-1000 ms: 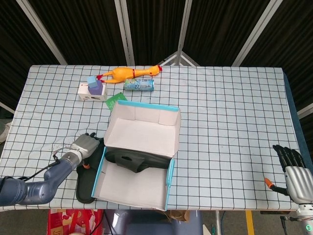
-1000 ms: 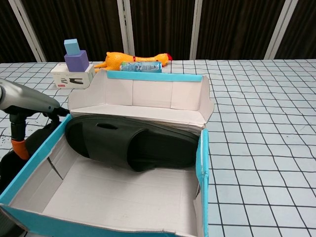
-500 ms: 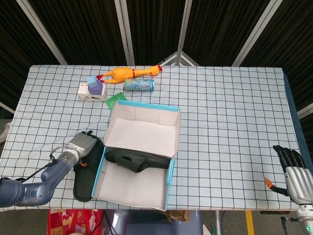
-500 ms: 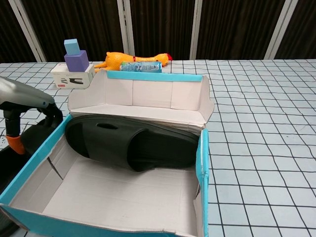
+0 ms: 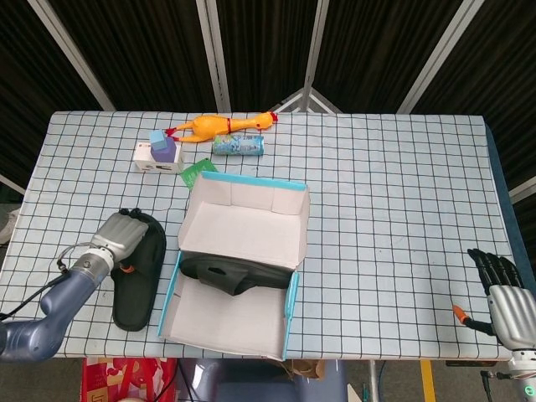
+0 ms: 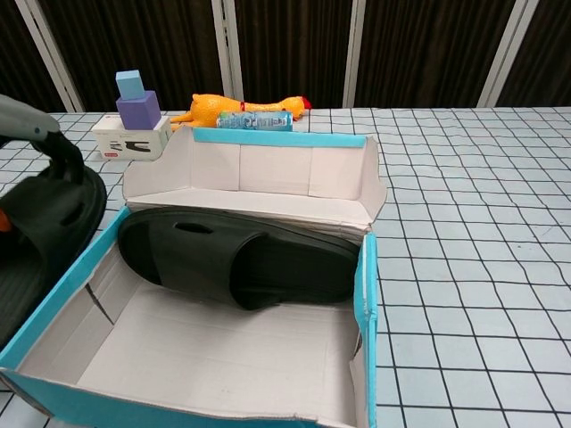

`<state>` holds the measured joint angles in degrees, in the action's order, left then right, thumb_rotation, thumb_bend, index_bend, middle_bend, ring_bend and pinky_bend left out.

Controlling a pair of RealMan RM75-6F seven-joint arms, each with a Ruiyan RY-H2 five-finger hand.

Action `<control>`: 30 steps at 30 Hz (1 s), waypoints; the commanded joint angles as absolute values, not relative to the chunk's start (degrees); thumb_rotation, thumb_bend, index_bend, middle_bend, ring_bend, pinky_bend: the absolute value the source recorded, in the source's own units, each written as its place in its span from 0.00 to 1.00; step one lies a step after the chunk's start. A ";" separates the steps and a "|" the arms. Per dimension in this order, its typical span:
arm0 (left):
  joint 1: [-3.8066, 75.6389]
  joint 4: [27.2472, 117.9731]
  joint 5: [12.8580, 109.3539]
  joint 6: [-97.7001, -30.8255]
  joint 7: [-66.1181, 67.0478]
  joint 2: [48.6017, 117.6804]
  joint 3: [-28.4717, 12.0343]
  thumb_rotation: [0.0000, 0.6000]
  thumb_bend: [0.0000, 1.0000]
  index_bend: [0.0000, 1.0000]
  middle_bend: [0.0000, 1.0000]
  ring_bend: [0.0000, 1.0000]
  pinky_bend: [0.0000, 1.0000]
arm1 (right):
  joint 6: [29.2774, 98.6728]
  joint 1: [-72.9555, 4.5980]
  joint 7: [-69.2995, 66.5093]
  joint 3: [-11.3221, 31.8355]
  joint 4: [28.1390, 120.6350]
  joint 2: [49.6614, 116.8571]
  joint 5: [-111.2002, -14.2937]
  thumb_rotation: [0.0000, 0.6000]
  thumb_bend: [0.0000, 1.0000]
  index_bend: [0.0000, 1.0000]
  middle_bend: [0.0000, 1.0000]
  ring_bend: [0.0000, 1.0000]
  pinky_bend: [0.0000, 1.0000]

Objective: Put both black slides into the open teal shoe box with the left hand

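One black slide (image 5: 231, 275) lies inside the open teal shoe box (image 5: 289, 308), against its raised white lid; it also shows in the chest view as the slide (image 6: 241, 262) in the box (image 6: 366, 294). The second black slide (image 5: 138, 270) is left of the box, outside it. My left hand (image 5: 118, 236) grips its far end. In the chest view that slide (image 6: 45, 223) is tilted up at the left edge, under the left hand (image 6: 31, 134). My right hand (image 5: 502, 289) rests at the table's near right corner, fingers spread and holding nothing.
Behind the box lie a yellow rubber chicken (image 5: 222, 124), a small can (image 5: 238, 146), a green packet (image 5: 197, 172) and a white carton topped with blue and purple blocks (image 5: 159, 152). The checkered table (image 5: 394, 209) stretches right of the box.
My left hand has pulled the outside slide leftward and away from the box wall, raising its far end. The slide in the box and the right hand have not moved.
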<state>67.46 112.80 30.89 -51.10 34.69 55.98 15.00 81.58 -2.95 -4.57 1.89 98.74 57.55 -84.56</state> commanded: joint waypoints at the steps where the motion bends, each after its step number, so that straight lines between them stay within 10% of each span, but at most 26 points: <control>1: 66.04 117.92 36.35 -56.82 36.50 50.30 14.84 1.00 0.58 0.49 0.56 0.09 0.12 | 81.32 -3.06 -4.64 1.87 98.80 57.53 -84.50 1.00 0.25 0.05 0.09 0.07 0.04; 15: 58.56 133.36 81.02 -81.77 67.85 37.62 15.09 1.00 0.58 0.56 0.61 0.11 0.12 | 81.33 -2.94 -5.65 1.91 98.85 57.28 -84.28 1.00 0.25 0.05 0.09 0.07 0.04; 30: 58.41 132.33 108.10 -64.78 84.69 40.40 6.48 1.00 0.58 0.56 0.63 0.11 0.12 | 82.08 -2.49 -6.98 1.90 98.71 56.92 -84.58 1.00 0.25 0.05 0.09 0.07 0.04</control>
<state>58.96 131.30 106.60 -68.61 82.77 39.69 8.21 82.07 -2.50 -6.98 1.89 98.71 56.93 -84.57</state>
